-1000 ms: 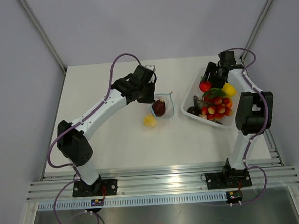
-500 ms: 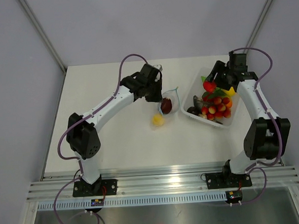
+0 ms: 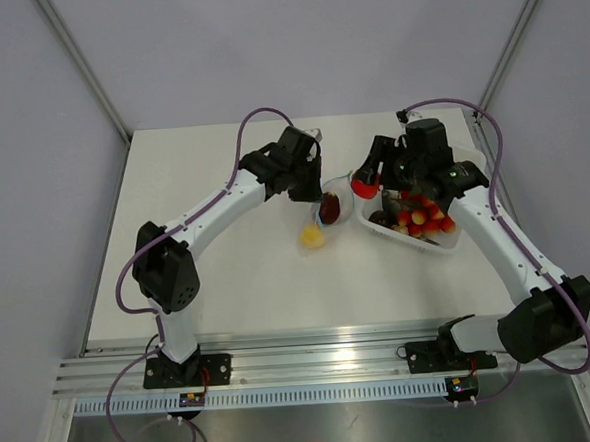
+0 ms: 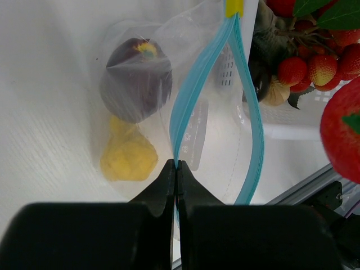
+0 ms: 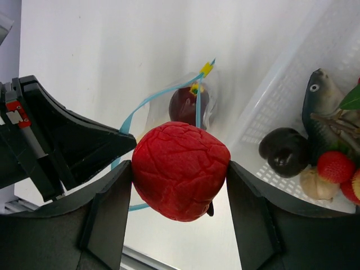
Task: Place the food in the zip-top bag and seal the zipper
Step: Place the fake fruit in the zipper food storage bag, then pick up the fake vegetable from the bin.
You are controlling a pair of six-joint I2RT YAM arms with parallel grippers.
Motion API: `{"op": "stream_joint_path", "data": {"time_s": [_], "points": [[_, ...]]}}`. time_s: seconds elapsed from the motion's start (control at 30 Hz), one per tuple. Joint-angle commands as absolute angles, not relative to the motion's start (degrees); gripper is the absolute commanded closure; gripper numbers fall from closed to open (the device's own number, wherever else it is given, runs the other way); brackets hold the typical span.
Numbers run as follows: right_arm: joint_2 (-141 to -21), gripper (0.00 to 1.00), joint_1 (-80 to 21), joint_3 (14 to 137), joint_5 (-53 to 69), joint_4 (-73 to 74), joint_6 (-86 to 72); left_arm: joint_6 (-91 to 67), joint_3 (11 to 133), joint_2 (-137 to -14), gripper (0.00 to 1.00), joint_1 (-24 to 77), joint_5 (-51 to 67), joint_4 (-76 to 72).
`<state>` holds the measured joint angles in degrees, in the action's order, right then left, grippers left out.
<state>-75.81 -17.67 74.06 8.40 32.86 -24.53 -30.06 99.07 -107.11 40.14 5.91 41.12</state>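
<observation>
right pincer (image 5: 179, 188) swung to clear bag (image 4: 220, 147), clamping wrinkled red fruit (image 5: 180, 166)

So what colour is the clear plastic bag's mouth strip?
The strip is blue-teal, clearest in left wrist view.

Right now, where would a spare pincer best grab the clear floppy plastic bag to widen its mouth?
Probably the free blue-teal zipper strip, mid-length, from above: it bows away from the strip the left pincer pinches, leaving a thin, exposed edge.

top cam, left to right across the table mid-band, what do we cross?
Going right: yellow piece → maroon piece in the zip-top bag → red piece held by the right gripper → white tub.
</observation>
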Motion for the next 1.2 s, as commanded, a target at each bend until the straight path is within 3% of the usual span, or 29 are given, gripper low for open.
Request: {"op": "stream_joint_path", "data": {"time_s": [0.0, 0.33, 0.4, 0.5, 0.6, 0.67, 0.87, 1.03, 1.17], "points": [[-77.16, 0.64, -21.08, 73.74, 6.07, 32.08, -26.98, -30.41, 98.35, -104.68, 1.00, 39.81, 7.21, 38.32], [-83.67, 0.59, -29.00, 74.36, 3.16, 29.53, -28.30, -30.76, 95.63, -102.57, 1.00, 39.81, 6.94, 37.71], [-85.34, 0.33, -29.35, 75.06, 3.17, 30.23, -27.95, -30.85, 95.19, -102.30, 1.00, 39.81, 6.94, 37.53], [-85.69, 0.08, -29.53, 75.76, 2.20, 31.72, -27.51, -30.76, 95.01, -101.69, 1.00, 39.81, 6.77, 37.53], [-84.30, 0.03, -29.53, 76.29, -1.30, 32.78, -26.72, -30.67, 95.10, -101.60, 1.00, 39.81, 6.85, 37.62], [-83.24, 0.04, -29.53, 77.34, -4.56, 34.18, -25.24, -30.67, 95.19, -101.51, 1.00, 39.81, 6.86, 37.62], [-81.39, 0.30, -24.80, 79.36, -11.96, 37.62, -23.64, -30.59, 94.22, -100.46, 1.00, 39.81, 6.86, 37.53], [-82.35, 0.51, -11.27, 80.50, -9.85, 36.91, -23.12, -30.32, 92.99, -98.70, 1.00, 39.81, 7.03, 37.35], [-91.55, 0.54, -6.51, 86.20, -13.08, 39.63, -20.84, -30.06, 92.46, -97.65, 1.00, 39.81, 7.21, 37.18]]}}
